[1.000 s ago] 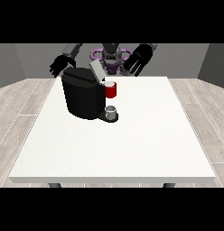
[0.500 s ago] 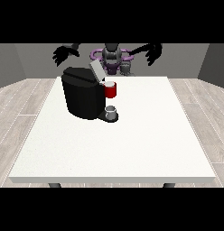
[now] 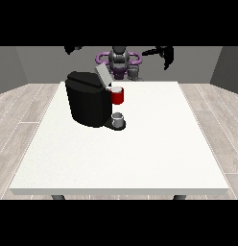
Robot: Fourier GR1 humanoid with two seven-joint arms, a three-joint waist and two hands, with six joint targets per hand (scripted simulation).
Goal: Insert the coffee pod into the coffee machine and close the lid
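A black coffee machine [image 3: 87, 103] stands on the left half of the white table [image 3: 154, 144]. Its grey lid [image 3: 101, 75] is tilted up and open above a red pod holder [image 3: 117, 96], and a small grey cup [image 3: 118, 118] sits on its base. The small grey cylinder shape beyond the far table edge is part of the robot's body. The hand at the view's right [image 3: 167, 54] is raised high, open, fingers hanging down, holding nothing. Only a sliver of the hand at the view's left [image 3: 73, 48] shows at the picture's upper edge.
The robot's torso [image 3: 119, 60] is behind the far table edge. Wooden floor surrounds the table. Bare table surface lies to the right of and in front of the machine.
Both hands have risen to well above the table; only the one at the view's right has moved outward, away from the machine. The machine, lid and cup have not moved.
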